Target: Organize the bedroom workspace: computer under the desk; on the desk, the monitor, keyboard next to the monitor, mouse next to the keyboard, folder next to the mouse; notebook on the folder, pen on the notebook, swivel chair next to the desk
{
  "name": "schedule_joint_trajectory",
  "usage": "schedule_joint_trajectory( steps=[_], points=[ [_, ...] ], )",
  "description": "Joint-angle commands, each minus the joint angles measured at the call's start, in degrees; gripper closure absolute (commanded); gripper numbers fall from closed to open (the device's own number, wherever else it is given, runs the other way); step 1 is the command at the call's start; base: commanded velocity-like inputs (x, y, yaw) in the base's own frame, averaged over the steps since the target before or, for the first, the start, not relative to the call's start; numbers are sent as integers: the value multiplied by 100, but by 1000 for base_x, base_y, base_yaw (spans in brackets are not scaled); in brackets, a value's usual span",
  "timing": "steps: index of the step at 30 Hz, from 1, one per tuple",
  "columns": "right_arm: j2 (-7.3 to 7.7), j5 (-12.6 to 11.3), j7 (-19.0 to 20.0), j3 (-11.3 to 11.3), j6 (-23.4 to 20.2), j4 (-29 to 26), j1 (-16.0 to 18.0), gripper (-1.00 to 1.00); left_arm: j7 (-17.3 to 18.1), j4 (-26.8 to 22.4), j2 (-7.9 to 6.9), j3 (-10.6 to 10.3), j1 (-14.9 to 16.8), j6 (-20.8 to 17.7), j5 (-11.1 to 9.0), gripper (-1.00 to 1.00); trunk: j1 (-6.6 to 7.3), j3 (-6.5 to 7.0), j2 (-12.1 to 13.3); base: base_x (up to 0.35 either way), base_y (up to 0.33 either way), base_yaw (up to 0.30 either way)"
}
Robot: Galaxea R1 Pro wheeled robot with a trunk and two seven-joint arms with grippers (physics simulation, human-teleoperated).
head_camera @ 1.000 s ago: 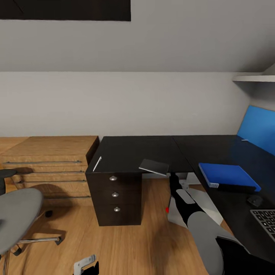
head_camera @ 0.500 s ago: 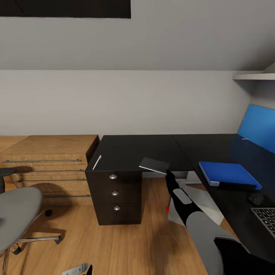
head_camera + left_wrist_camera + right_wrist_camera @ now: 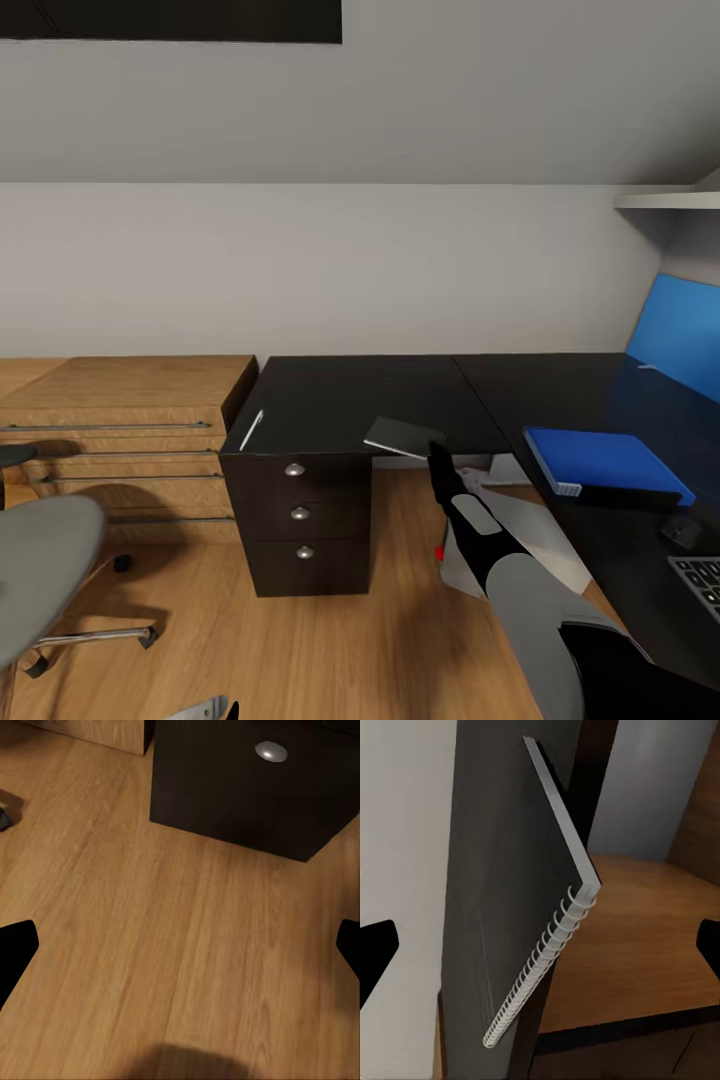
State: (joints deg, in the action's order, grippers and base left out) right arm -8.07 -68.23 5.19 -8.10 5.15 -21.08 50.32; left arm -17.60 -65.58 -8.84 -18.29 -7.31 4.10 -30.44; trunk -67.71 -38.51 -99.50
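While the right arm's fingers (image 3: 375, 952) stand spread just short of the notebook (image 3: 403, 436), that spiral-bound book overhangs the worktop (image 3: 350, 400) edge; the pen (image 3: 252, 429) lies beyond at its left edge, the blue folder (image 3: 605, 460) well right

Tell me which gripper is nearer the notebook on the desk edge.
Right. The right gripper is just short of the notebook, fingers open toward its spiral edge. The left gripper hangs low over the wooden floor by the drawer unit.
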Motion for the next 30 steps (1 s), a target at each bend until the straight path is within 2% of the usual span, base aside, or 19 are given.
schedule_joint_trajectory(
  steps=[1,20,30],
  points=[
    [-5,-63,40,-14,-4,8,4,-100,-35,9,-7,-26,2,30,-63,-100,-2,-4,-2,171,0,0],
    [16,-71,-60,-53,-30,21,4,-100,-28,54,5,-31,2,16,-69,-100,-2,-4,-2,25,0,0],
    [16,-76,-130,-43,-23,-1,4,-100,-32,38,13,-34,2,12,-68,-100,-222,-184,-403,0,0,0]
  ],
)
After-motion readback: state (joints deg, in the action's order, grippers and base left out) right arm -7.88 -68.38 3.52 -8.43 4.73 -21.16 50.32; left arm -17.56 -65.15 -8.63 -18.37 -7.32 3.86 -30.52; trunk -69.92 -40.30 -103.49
